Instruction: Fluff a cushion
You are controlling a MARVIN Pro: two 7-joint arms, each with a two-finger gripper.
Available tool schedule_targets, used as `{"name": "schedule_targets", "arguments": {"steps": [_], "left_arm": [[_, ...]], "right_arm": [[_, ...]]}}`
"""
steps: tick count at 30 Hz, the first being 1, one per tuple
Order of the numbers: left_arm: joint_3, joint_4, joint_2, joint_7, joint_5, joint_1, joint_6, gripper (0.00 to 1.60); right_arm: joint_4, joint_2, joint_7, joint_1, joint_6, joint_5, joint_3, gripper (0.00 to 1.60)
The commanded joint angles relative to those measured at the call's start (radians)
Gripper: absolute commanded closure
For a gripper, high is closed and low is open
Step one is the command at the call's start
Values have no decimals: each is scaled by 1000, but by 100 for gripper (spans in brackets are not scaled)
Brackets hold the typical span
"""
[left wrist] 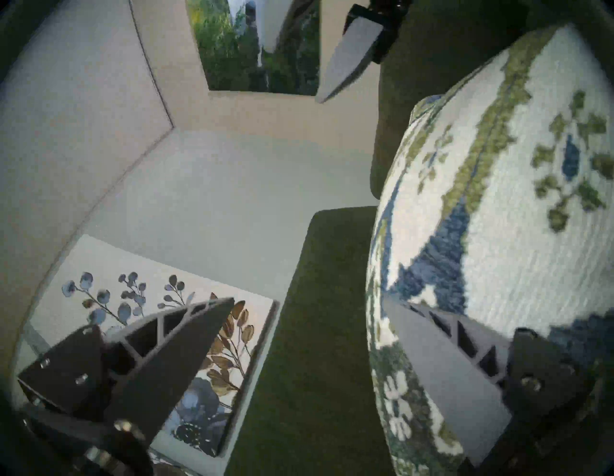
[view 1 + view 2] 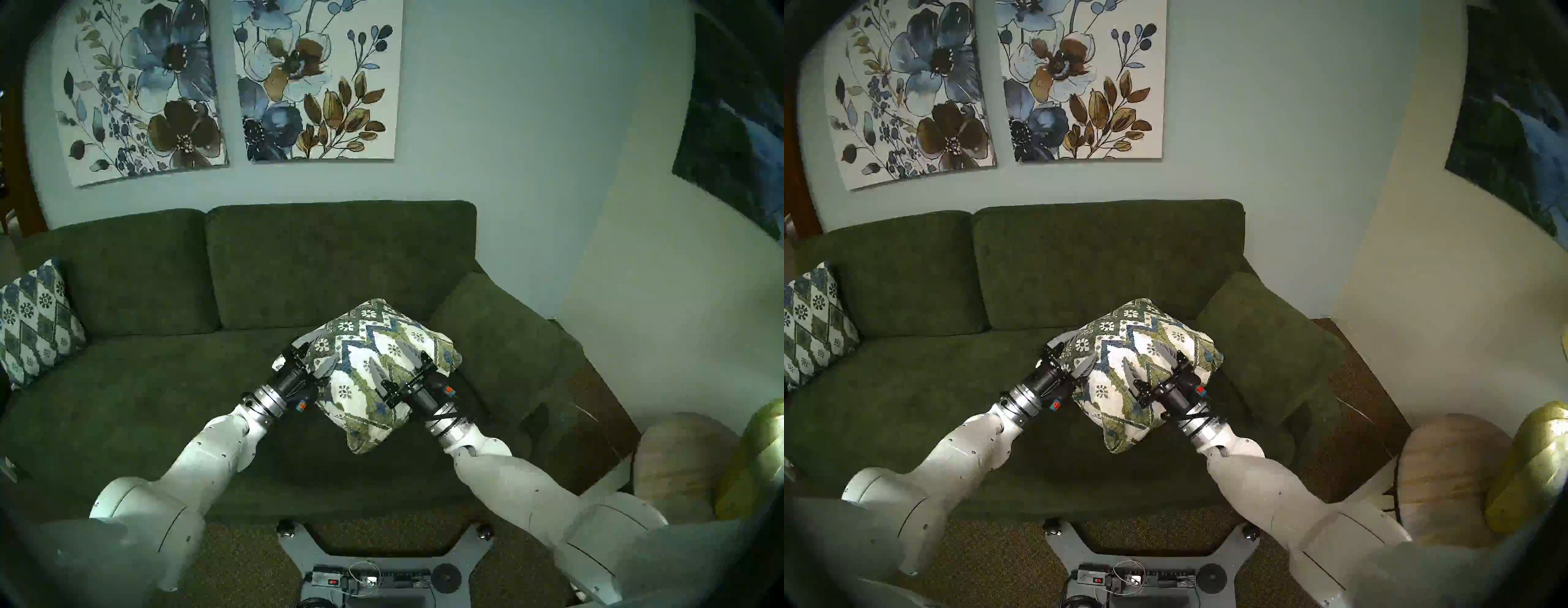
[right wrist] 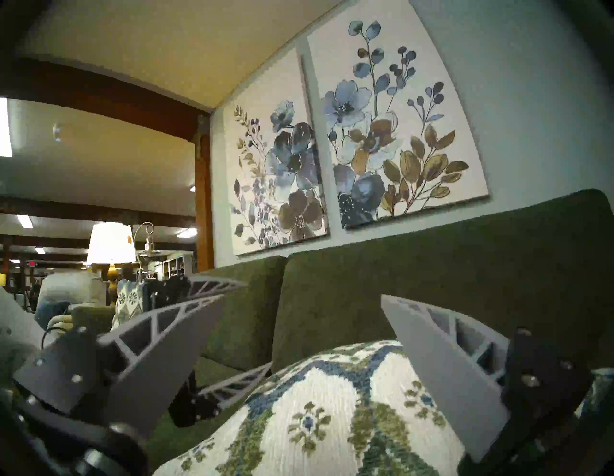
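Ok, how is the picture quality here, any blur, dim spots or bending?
Head views: dim, dark fisheye rim, wall art bowed; cushion fairly sharp between left gripper and right gripper. Left wrist view: cushion weave fairly crisp up close. Right wrist view: lamp glaring white.

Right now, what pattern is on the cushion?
Cream cushion with green and blue zigzags and small flowers; clearest from the head view.

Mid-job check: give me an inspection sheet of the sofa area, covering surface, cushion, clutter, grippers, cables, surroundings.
Surface: green sofa, seat bare around the work.
Job's things: cushion, corner pointing down, pressed between both grippers.
Clutter: second patterned pillow at the sofa's left end, apart.
Grippers: left gripper and right gripper open, fingers spread against the cushion.
Cables: wires on robot base.
Surroundings: two floral canvases; dark landscape picture.
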Motion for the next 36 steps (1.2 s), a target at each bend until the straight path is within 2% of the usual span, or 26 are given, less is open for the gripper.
{"name": "schedule_targets", "arguments": {"steps": [1,12,24,36], "left_arm": [[-24,47,-49,-7,-39,-31,-31,0],[-74,141,-99,-65,-95,-42,-78,0],[-130,238,-126,-102,-154,-12,-114,0],[-180,284,-159,-143,-206,-15,-143,0]], "right_arm": [[0,-8,2,26,0,8,9,0],[37,-18,2,19,3,22,11,0],[106,-3,-1,30,7,43,31,0],[192,-13,0,5,35,55,27,0]]}}
